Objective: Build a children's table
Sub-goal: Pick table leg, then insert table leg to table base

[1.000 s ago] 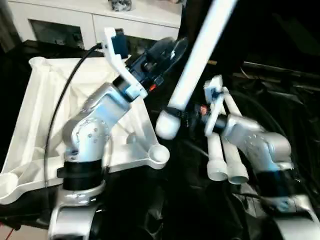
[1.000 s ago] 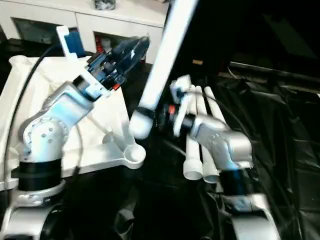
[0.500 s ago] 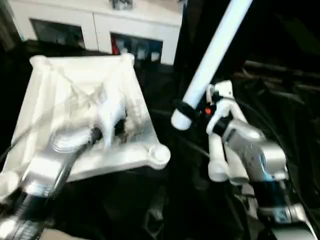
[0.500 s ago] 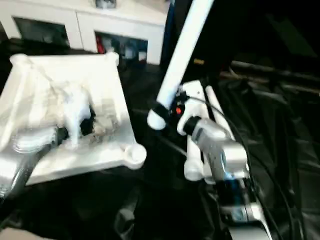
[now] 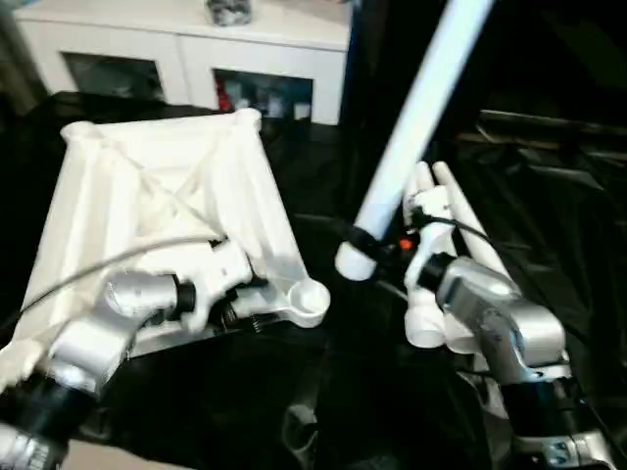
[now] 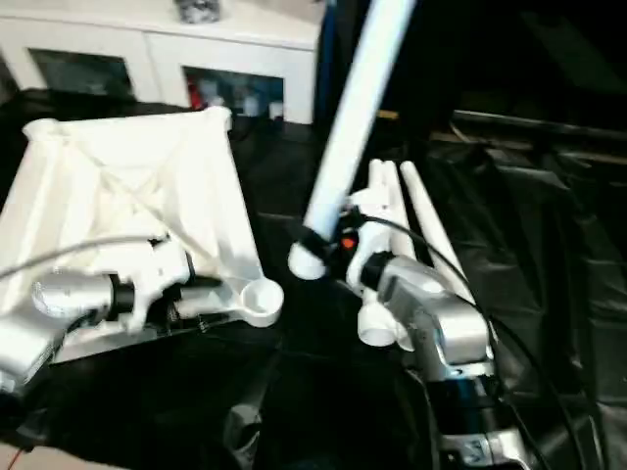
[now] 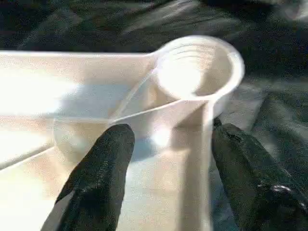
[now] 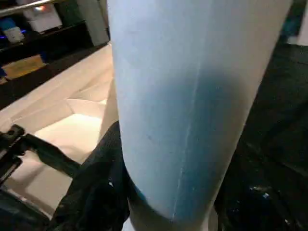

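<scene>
So the table top (image 5: 167, 186) is lying upside down on the black sheet (image 6: 549, 255) on my left side, ribbed underside facing up, with the round socket (image 5: 310, 296) at its near right corner pointing up at me. My left gripper (image 7: 168, 159) is sitting right at that corner: fingers (image 7: 103, 163) spread apart, one on the inside of the rim wall that runs into the socket and the other on the outside, so the wall is between them. From the wrist view I honestly can't say if they're pressing on it or just straddling it, there's a bit of gap on both sides, so I'd call that gripper open.

My right gripper (image 5: 377, 245) is clamped on one leg (image 5: 416, 127), grabbing it close to its lower end. The leg is tilted, lower end hanging above the sheet just right of the socket, not in it, and the rest slanting up and away to the far right.

The other three legs (image 6: 392, 255) are lying side by side on the sheet right behind my right wrist, running near to far.

White cabinet (image 5: 196, 49) with glass doors sits along the far side, behind the top
</scene>
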Controlling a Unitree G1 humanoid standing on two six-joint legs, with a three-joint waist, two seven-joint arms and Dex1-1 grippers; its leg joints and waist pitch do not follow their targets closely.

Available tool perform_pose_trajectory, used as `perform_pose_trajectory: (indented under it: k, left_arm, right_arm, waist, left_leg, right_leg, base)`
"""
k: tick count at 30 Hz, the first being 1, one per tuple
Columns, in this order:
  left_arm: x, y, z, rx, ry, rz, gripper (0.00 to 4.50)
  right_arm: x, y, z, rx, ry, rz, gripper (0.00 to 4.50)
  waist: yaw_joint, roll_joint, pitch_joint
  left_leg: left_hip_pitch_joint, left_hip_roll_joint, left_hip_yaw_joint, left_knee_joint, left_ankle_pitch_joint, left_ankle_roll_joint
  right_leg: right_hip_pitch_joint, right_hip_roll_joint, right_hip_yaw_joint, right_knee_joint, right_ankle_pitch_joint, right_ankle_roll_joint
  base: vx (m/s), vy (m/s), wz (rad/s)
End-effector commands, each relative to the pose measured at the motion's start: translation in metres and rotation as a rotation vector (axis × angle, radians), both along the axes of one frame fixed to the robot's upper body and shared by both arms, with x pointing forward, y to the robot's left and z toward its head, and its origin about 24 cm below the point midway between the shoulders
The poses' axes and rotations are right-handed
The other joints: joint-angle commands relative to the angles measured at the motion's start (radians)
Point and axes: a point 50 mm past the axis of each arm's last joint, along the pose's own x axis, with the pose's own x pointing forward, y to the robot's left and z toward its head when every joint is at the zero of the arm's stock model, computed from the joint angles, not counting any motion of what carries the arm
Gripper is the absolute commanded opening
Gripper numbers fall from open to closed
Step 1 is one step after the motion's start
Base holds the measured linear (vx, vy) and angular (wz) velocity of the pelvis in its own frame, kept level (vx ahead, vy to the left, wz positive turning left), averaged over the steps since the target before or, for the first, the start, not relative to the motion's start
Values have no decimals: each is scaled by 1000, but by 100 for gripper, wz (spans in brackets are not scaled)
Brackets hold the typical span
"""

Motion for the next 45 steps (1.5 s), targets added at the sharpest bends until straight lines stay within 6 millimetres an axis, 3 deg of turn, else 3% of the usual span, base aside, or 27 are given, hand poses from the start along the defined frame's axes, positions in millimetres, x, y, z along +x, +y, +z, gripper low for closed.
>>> perform_pose_trajectory:
  k: [1, 5, 7, 9, 10, 13, 14, 16, 25, 26, 31, 33, 37, 38, 40, 45]
  left_arm:
    - [5, 5, 4, 19, -15, 12, 298]
    - [3, 8, 1, -7, 54, 5, 298]
    - [3, 9, 1, -21, 68, 11, 298]
    - [3, 10, 0, -14, 74, 3, 298]
    - [4, 11, 0, -20, 81, -1, 298]
    - [6, 11, -2, -28, 93, -4, 298]
    - [7, 11, -2, -29, 94, -6, 270]
    - [8, 8, -1, -59, 115, -17, 263]
    - [4, 11, -2, -103, 170, -19, 183]
    - [2, 12, -3, -102, 184, -23, 177]
    - [-1, 16, -4, -75, 187, -19, 132]
    - [-2, 20, -6, -56, 187, -13, 117]
    - [-5, 24, -9, -47, 202, 8, 87]
    - [-5, 25, -10, -34, 195, 15, 81]
    - [-6, 26, -11, -26, 192, 18, 56]
    - [-6, 26, -10, -38, 191, 19, 36]
  right_arm:
    - [1, 1, 8, -5, -34, 20, 190]
    - [5, -6, 9, -29, -34, 11, 190]
    - [6, -7, 9, -31, -32, 7, 190]
    - [8, -8, 9, -19, -25, 6, 190]
    - [8, -7, 9, -21, -24, 13, 190]
    - [9, -6, 8, -31, -23, 25, 190]
    - [9, -5, 9, -34, -25, 28, 190]
    - [9, -6, 10, -32, -26, 28, 190]
    - [7, -8, 11, -28, -20, 37, 190]
    - [7, -8, 10, -25, -17, 38, 190]
    - [8, -8, 8, -27, -8, 37, 190]
    - [7, -6, 9, -27, -8, 49, 190]
    - [9, -5, 8, -25, -3, 60, 190]
    - [9, -4, 8, -25, -3, 61, 190]
    - [9, -3, 9, -21, -4, 68, 190]
    - [8, 3, 9, -3, 8, 112, 190]
  waist:
    - [3, 16, -70]
    - [2, 20, -70]
    - [3, 14, -72]
    - [4, 14, -72]
    - [4, 20, -73]
    - [4, 21, -73]
    - [5, 33, -74]
    - [3, 26, -74]
    - [2, 24, -74]
    - [1, 18, -74]
    - [2, 17, -72]
    - [2, 11, -72]
    - [3, 14, -71]
    - [4, 4, -70]
    - [6, 10, -69]
    - [5, 7, -69]
  left_leg:
    - [0, 29, -10, -69, -100, -19]
    - [0, 31, -10, -69, -97, -22]
    - [-2, 29, -8, -68, -87, -17]
    - [-3, 30, -9, -68, -81, -14]
    - [-3, 29, -10, -68, -79, -12]
    - [-2, 29, -9, -68, -86, -14]
    - [-1, 29, -11, -67, -85, -16]
    - [-1, 29, -10, -67, -91, -18]
    - [-2, 30, -9, -67, -84, -16]
    - [-2, 30, -9, -67, -83, -12]
    - [-1, 31, -7, -67, -79, -3]
    - [-2, 31, -7, -68, -80, -3]
    - [0, 32, -7, -68, -84, -3]
    - [-2, 31, -6, -69, -82, 0]
    - [-2, 31, -8, -70, -82, 0]
    - [-1, 32, -7, -70, -86, 1]
  right_leg:
    - [58, -99, 62, -81, -204, -116]
    - [58, -100, 62, -79, -190, -121]
    - [61, -102, 62, -79, -185, -123]
    - [61, -102, 62, -77, -180, -122]
    - [60, -102, 62, -77, -172, -126]
    - [61, -102, 61, -78, -164, -131]
    - [60, -102, 62, -76, -155, -133]
    - [62, -100, 61, -77, -145, -139]
    - [64, -101, 62, -76, -147, -145]
    - [64, -101, 61, -77, -151, -146]
    - [62, -103, 61, -78, -174, -137]
    - [62, -103, 61, -79, -183, -134]
    - [59, -103, 62, -80, -202, -127]
    - [61, -104, 61, -82, -207, -123]
    - [59, -106, 61, -82, -224, -119]
    - [58, -106, 61, -82, -230, -116]
  base:
    - [0, 0, 0]
    - [0, 0, 0]
    - [0, 0, 0]
    - [0, 0, 0]
    - [0, 0, 0]
    - [0, 0, 0]
    - [0, 0, 0]
    - [0, 0, 0]
    - [0, 0, 0]
    - [0, 0, 0]
    - [0, 0, 0]
    - [0, 0, 0]
    - [0, 0, 0]
    - [0, 0, 0]
    - [0, 0, 0]
    - [0, 0, 0]
